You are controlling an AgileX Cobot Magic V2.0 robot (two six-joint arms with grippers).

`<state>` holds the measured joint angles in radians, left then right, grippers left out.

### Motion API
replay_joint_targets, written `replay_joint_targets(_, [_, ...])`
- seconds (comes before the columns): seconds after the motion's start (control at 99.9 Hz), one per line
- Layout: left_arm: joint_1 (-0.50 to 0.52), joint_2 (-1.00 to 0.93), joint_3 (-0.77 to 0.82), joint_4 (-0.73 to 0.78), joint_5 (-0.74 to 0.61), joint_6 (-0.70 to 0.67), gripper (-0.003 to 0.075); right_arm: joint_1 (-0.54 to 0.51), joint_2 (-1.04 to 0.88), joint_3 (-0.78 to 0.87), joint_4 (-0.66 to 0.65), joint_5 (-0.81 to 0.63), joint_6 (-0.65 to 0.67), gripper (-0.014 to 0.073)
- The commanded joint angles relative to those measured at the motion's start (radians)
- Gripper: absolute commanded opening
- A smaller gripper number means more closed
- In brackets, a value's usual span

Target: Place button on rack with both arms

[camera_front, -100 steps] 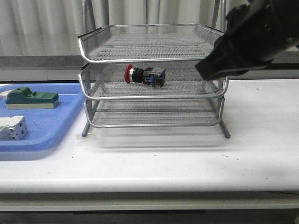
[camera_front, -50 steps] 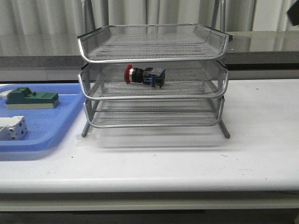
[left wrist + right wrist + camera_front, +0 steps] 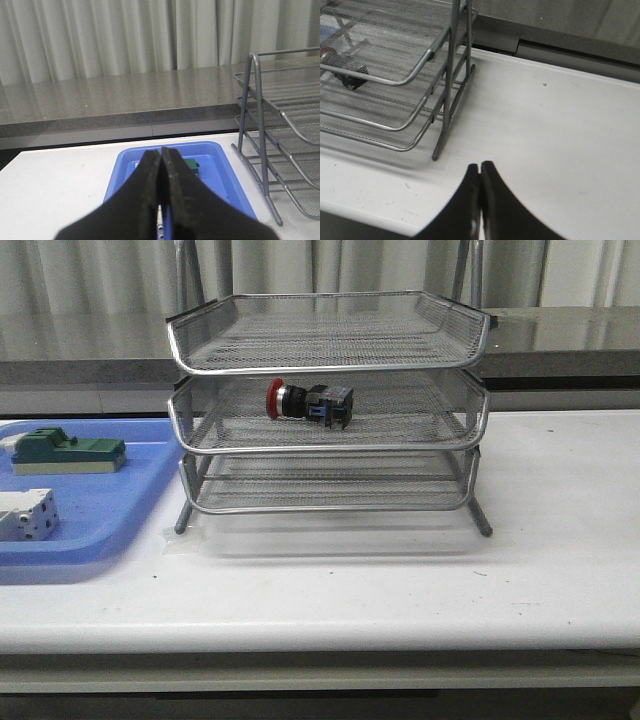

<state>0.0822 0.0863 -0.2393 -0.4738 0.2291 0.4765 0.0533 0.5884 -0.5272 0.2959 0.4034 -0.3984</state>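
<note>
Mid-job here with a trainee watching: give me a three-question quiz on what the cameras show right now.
1. True or false: the button lies on the top tier of the rack.
2. Which items sit in the blue tray? A) green block and white-grey block B) the button C) nothing
3. Fill in: the left gripper and right gripper are both ____.

Key: 1 false, it lies on the middle tier. 2 A. 3 shut, holding nothing.
</note>
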Motion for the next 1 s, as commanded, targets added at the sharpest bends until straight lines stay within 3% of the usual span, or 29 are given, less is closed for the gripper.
replay_joint_targets(0.0, [0.001, 0.01, -0.025, -0.015, -0.075, -0.008, -0.002, -0.006, -0.061, 0.019, 0.024, -0.058, 0.011, -0.0061])
replay_joint_targets(0.21, [0.001, 0.01, -0.025, -0.015, -0.075, -0.008, -0.002, -0.006, -0.156, 0.061, 0.027, -0.041, 0.011, -0.0061])
replay_joint_targets(0.991, [0.001, 0.01, -0.025, -0.015, -0.075, -0.008, -0.002, -0.006, -0.158, 0.061, 0.027, -0.05, 0.012, -0.0061])
